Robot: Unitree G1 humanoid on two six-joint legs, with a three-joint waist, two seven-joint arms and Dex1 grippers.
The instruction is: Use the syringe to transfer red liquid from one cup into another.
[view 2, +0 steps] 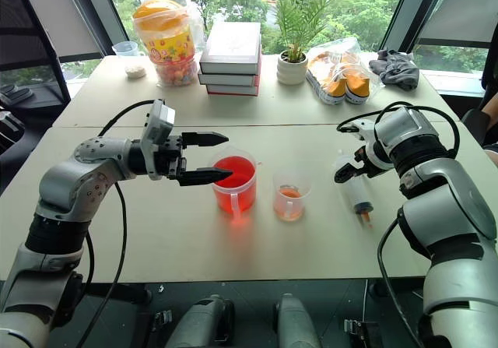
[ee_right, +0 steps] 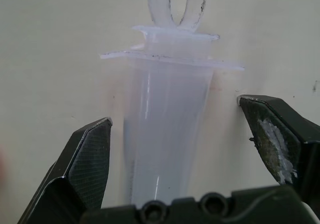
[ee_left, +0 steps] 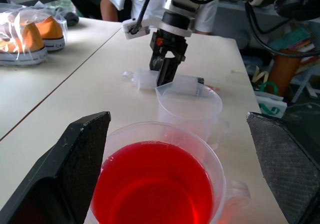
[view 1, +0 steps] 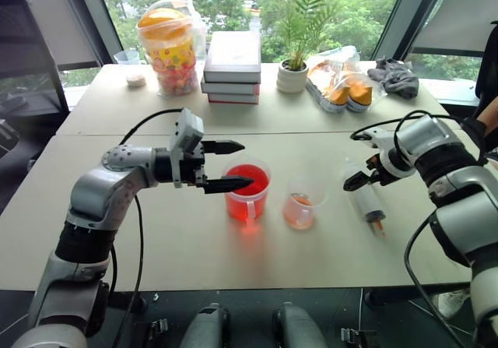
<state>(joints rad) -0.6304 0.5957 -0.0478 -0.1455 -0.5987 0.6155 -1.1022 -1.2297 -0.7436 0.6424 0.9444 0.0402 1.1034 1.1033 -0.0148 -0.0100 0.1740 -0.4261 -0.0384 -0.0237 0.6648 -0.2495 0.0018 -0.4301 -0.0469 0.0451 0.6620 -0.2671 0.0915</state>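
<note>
Reaching for the syringe (view 1: 366, 198) with the right gripper (view 1: 367, 174), jaws standing wide and holding nothing, one finger to each side of the clear barrel with a gap left on both sides, so straddling rather than touching by the look of the right wrist view. Lying flat on the table (view 1: 156, 231) directly beneath that gripper, long axis running from the ring-topped plunger end on the far side to the small orange-red tip on the near side, roughly crosswise to the line between the fingers, which suits a pinch across the barrel. Sitting far nearer the right arm than the left. Hovering at the other side with the left gripper (view 1: 233, 165), also fully spread and empty, pointing sideways with its fingertips just at the rim of the larger handled cup (view 1: 247, 192) of red liquid (view 1: 247, 183); whether touching that rim cannot be told. Standing just beyond that cup, between it and the syringe, the smaller paler cup (view 1: 300, 202). Judging the next step: sinking slightly and closing on the barrel.
</note>
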